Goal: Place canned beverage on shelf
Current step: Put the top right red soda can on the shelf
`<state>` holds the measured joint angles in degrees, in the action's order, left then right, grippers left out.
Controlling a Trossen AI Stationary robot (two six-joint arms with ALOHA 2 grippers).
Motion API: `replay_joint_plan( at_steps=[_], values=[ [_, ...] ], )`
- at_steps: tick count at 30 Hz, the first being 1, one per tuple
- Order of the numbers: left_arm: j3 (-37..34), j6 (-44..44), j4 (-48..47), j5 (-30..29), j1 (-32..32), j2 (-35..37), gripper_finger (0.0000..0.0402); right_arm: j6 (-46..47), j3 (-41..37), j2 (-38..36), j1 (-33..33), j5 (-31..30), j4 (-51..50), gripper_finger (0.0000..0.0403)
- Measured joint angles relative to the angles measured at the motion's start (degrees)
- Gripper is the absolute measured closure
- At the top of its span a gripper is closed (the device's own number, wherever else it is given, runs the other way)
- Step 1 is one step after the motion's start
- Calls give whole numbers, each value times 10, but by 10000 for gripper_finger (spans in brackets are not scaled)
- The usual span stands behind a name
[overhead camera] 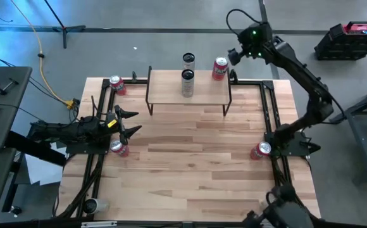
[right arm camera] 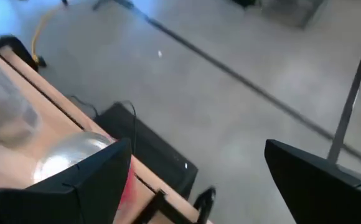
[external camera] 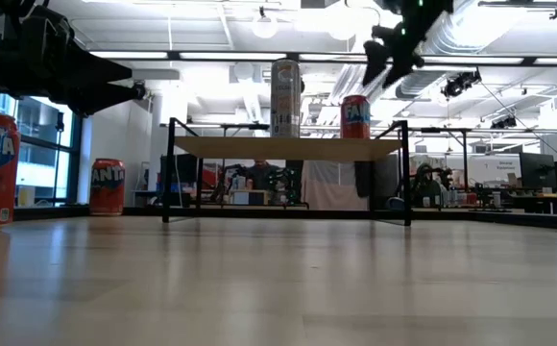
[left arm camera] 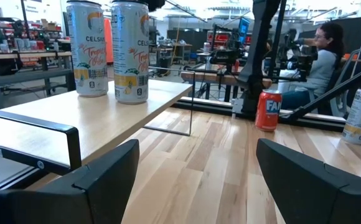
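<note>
A: Red Fanta can (overhead camera: 219, 68) stands upright on the shelf (overhead camera: 202, 95), at its back right corner. Long axis vertical. Two tall Celsius cans (overhead camera: 188, 73) stand mid-shelf, one behind the other, clear of it.

B: And the right claw (overhead camera: 236, 56)?

A: Just beyond the red can, off the shelf's rear right corner and higher than the can top in the low view. Fingers stand wide, nothing between them. Its wrist camera looks down past the can's silver lid (right arm camera: 75, 152), which shows just outside one finger, not centred between the two. So the can lies below and slightly to the shelf side of that claw.

B: Released, then?

A: My reading, yes: the can sits on the plank by itself, no contact visible.

B: Left claw (overhead camera: 128, 122)?

A: Raised over the counter's left edge, wide and empty, pointing across toward the shelf. Another red can (overhead camera: 118, 148) stands upright just beside it, on the side nearer the counter's front edge. Two more red cans wait on the counter, one at the back left (overhead camera: 117, 84), one at the right edge (overhead camera: 260, 150).

B: Nearer arm for the next can?

A: Left, for the can by its fingers; it would need to swing toward that can, since its camera faces the shelf.
</note>
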<state>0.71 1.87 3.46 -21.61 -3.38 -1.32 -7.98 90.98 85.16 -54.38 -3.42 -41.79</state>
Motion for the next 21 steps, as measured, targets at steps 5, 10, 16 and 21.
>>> replay_joint_plan(
  at_steps=[5,10,16,21],
  values=[
    [0,0,0,0,0,0,88,-11,0,25,-20,43,-3,52],
    [0,0,0,0,0,0,88,-25,0,30,-22,30,0,52],
    [0,0,0,0,0,0,88,-43,0,30,-23,23,-39,52],
    [0,0,0,0,0,0,88,-49,0,31,-24,5,-51,52]
  ],
)
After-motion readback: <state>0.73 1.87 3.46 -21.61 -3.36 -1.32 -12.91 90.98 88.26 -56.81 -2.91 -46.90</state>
